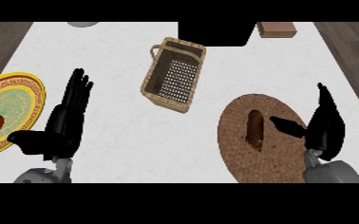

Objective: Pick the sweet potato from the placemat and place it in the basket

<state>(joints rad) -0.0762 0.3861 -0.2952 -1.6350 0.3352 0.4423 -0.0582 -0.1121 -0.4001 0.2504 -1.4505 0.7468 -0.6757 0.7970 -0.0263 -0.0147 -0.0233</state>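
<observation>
Sweet potato (256, 130): long, orange-brown, lying lengthwise on the round woven brown placemat (238, 144), right hand (324, 126) just beside it with fingers straight and thumb pointing at it, not grasping. Wicker basket (174, 74) sits mid-counter with nothing inside. Left hand (64, 118) rests released, fingers straight, beside a yellow-rimmed plate (21, 99).

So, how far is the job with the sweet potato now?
Nothing looks done yet: the sweet potato lies on the placemat and the basket holds nothing. In hand: the open right hand is beside it, not gripping. The left hand rests open. Left: grasp, lift, carry to the basket.
</observation>
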